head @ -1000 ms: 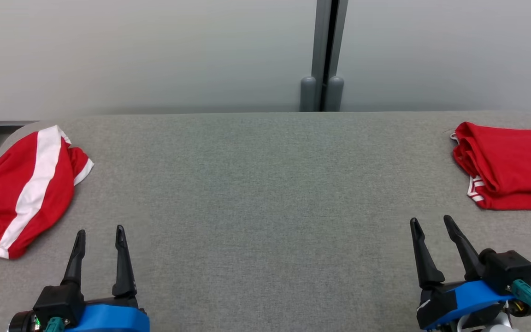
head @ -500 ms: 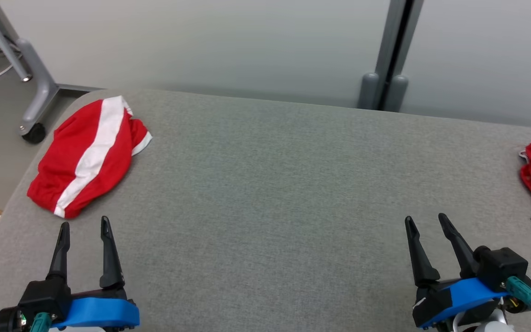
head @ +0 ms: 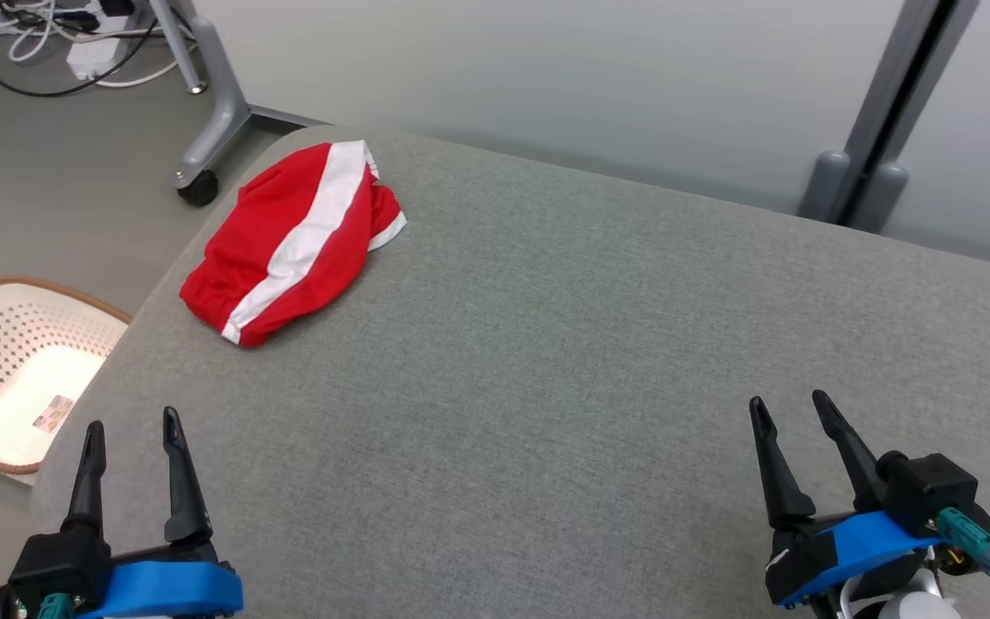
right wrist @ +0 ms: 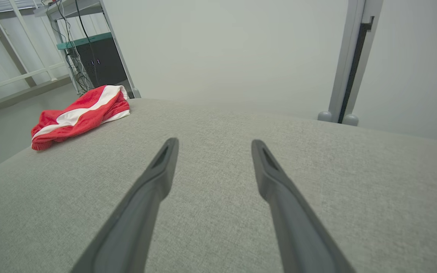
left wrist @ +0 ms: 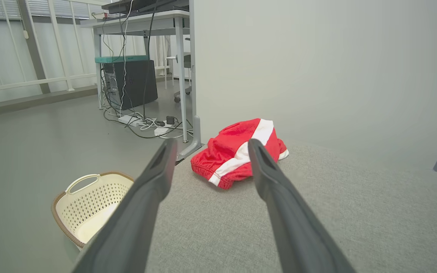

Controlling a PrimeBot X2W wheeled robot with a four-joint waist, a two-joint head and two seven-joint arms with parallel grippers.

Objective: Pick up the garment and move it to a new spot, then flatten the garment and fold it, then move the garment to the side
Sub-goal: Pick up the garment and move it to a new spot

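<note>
A crumpled red garment (head: 293, 241) with a white stripe lies near the far left corner of the grey table (head: 564, 370). The left wrist view has the garment (left wrist: 237, 157) straight ahead between the fingers, some way off. From the right wrist the garment (right wrist: 78, 115) sits far off at the upper left. My left gripper (head: 130, 425) hovers open over the table's near left edge, nothing between its fingers. At the near right, my right gripper (head: 790, 408) is open and empty too.
A cream perforated laundry basket (head: 9, 378) stands on the floor left of the table; it appears as the basket (left wrist: 87, 203) in the left wrist view. A desk leg on a caster (head: 198, 185) and cables (head: 39, 47) lie beyond the corner. A wall post (head: 877, 163) rises at the back right.
The head camera has turned left: the garment now sits nearer the picture's middle, the basket has come into view, and a second red garment at the right has left the picture. Both grippers stay open.
</note>
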